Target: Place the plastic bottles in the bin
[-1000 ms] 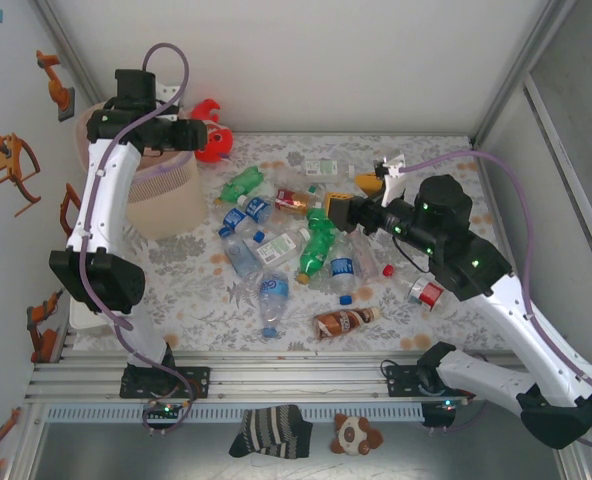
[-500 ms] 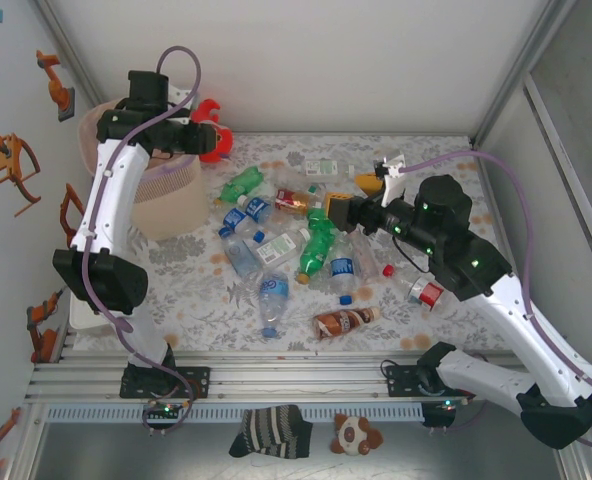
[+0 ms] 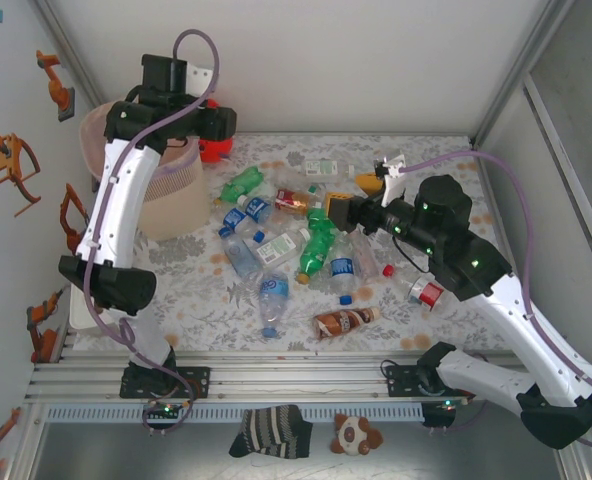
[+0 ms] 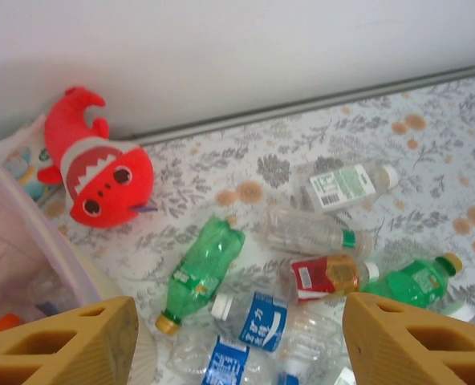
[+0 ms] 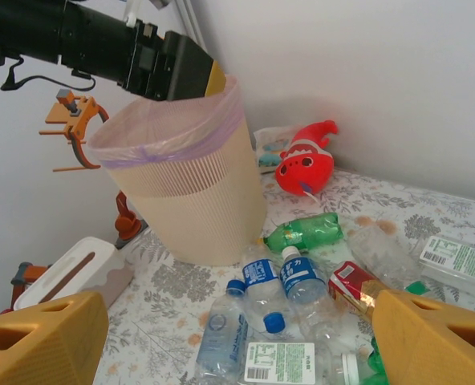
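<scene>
Plastic bottles (image 3: 296, 250) lie scattered on the floral table cloth (image 3: 456, 180), right of the pale-pink bin (image 3: 166, 205), which holds faint, unclear shapes. Left gripper (image 4: 237, 321) by the bin's rim and right gripper (image 5: 237, 337) above the bottles both gape empty. White walls (image 3: 326, 60) surround.

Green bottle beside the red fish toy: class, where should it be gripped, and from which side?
Probably across the middle of the green bottle, coming straight down. It lies flat with bare tablecloth along both long sides, so the fingers can straddle its width; its cap end crowds other bottles.
</scene>
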